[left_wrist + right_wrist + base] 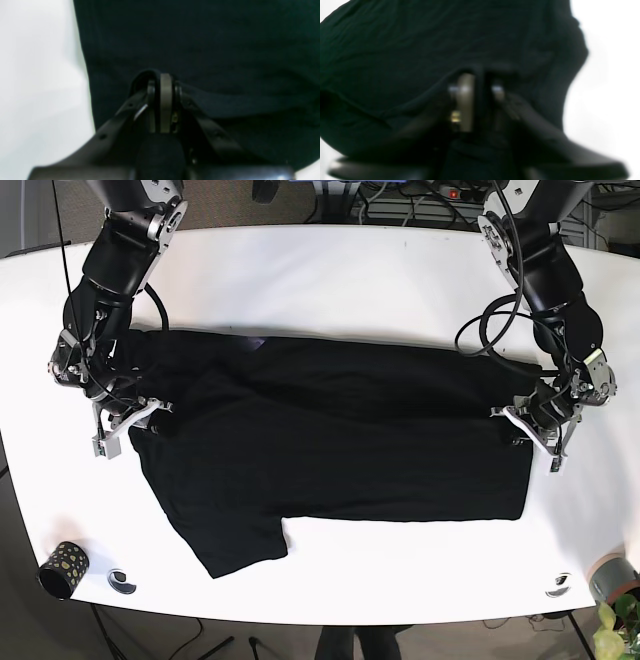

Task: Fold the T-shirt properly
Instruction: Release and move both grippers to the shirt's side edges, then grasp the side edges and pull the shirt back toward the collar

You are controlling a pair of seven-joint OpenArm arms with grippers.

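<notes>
Here, a plain black T-shirt (340,430) of soft wrinkled cloth lies flat on a white table (330,270), its edge pinched by the left gripper (520,420) while the right gripper (135,415) opens.

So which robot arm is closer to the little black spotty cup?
The right arm. Its pincer is opening at the shirt edge on the cup's side of the table. The left pincer holds the shirt's opposite end, far across.
</notes>
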